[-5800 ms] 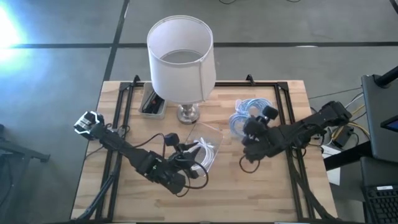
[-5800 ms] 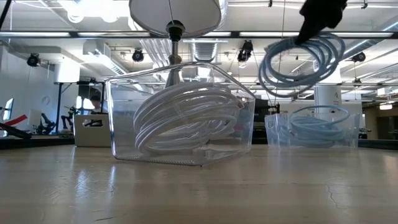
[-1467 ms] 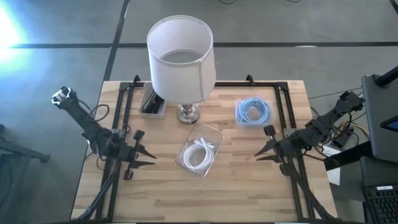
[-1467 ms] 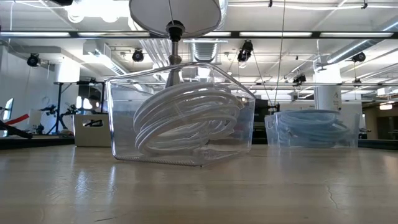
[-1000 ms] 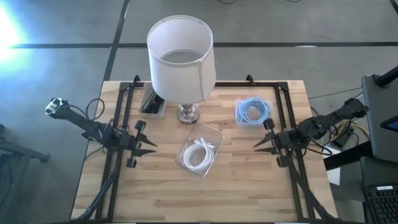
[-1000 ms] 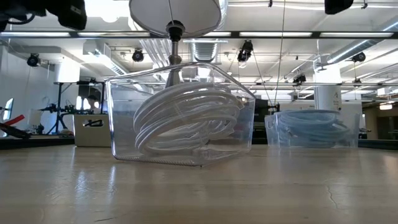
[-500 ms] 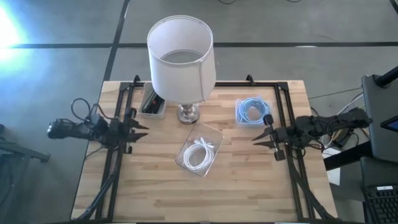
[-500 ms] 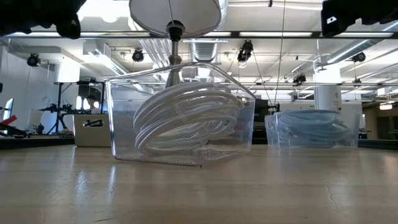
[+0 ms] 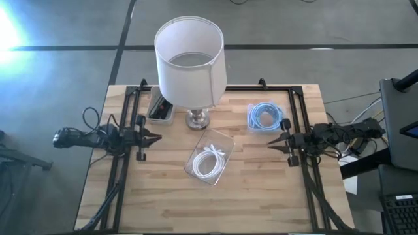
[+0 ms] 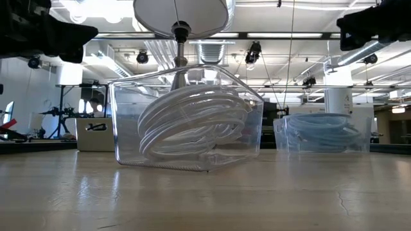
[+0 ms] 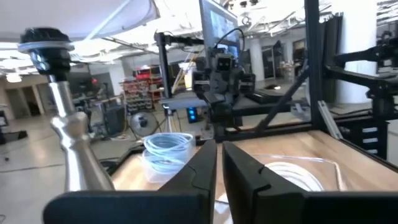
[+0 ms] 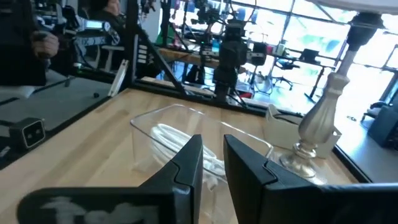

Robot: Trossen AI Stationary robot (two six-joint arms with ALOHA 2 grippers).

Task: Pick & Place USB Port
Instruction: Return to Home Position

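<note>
a: where's the coiled blue cable [image 9: 265, 115]?
b: in small clear plastic bin [image 9: 249, 108], 2 o'clock on wooden table [image 9: 196, 202], nr right tool [image 9: 271, 142] at 3, narrowly open, empty.
a: left tool [image 9: 153, 138]?
b: 9 o'clock edge, fingers nearly closed, empty.
</note>
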